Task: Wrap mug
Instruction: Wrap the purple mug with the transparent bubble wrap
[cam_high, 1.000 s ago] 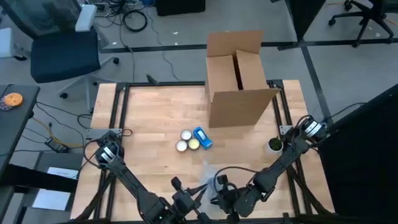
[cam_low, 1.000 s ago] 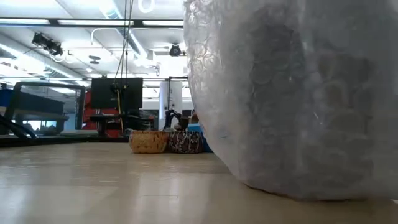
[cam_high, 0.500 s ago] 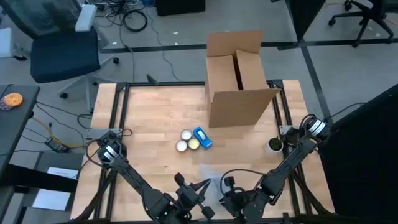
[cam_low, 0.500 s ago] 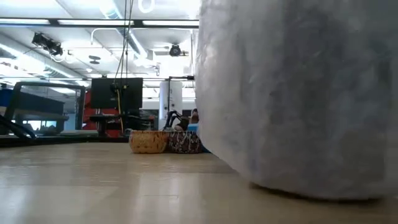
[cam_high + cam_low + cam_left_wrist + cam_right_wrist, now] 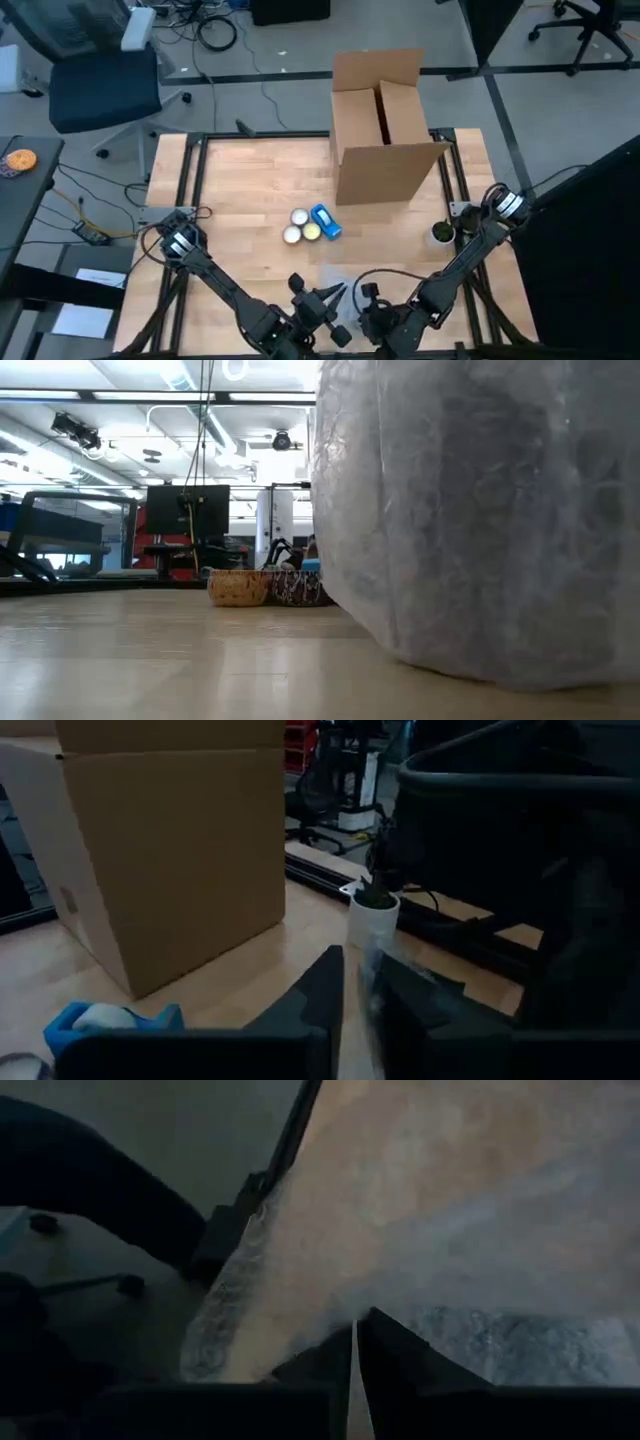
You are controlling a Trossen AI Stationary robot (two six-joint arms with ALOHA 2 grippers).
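Both grippers pinch bubble wrap (image 5: 480,520) on the wooden table (image 5: 250,190) near office chairs (image 5: 100,85).

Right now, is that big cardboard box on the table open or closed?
Open. From above, the cardboard box at the table's far edge has its top flaps standing up, showing a dark interior. What is inside cannot be seen.

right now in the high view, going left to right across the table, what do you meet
three round tins → blue tape dispenser → cardboard box → small potted plant. Nearer the front edge: left pincer, bubble wrap, right pincer.
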